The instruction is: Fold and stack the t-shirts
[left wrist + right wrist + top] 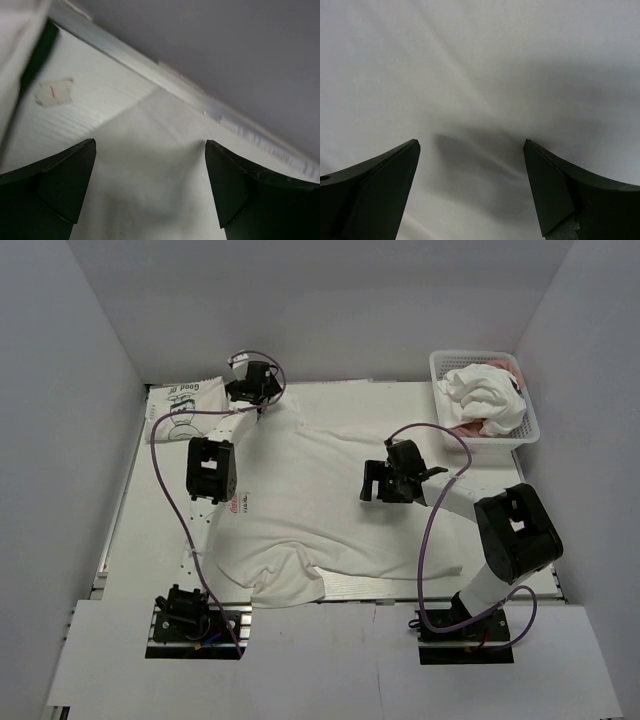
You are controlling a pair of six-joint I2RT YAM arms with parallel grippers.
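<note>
Squarely across the middle of the desk (150,530) lies a white t-shirt (320,490), spread mostly flat, with a small red print near its left edge; its near hem is bunched and turned up close to the desk's near edge.

The left gripper (150,142) is at the shirt's far-left corner; in the left wrist view its fingers (60,190) are spread wide, with a pointed corner of white cloth lying flat on the desk between them; whether the tips touch the cloth I cannot tell. A small tan patch (54,92) with a red mark sits on the desk just beyond that corner.

The right gripper (471,142) hangs over the right half of the same shirt; its fingers (370,190) are likewise apart, with only smooth white cloth and a soft shadow between them; nothing is pinched.

At the far-left corner of the desk rests a folded t-shirt with black cartoon and lettering (185,410), just beside the left gripper. At the far right stands a white lattice basket (530,430); a crumpled white t-shirt (485,395) is heaped in it, and pink cloth (462,430) peeks from under the heap.
</note>
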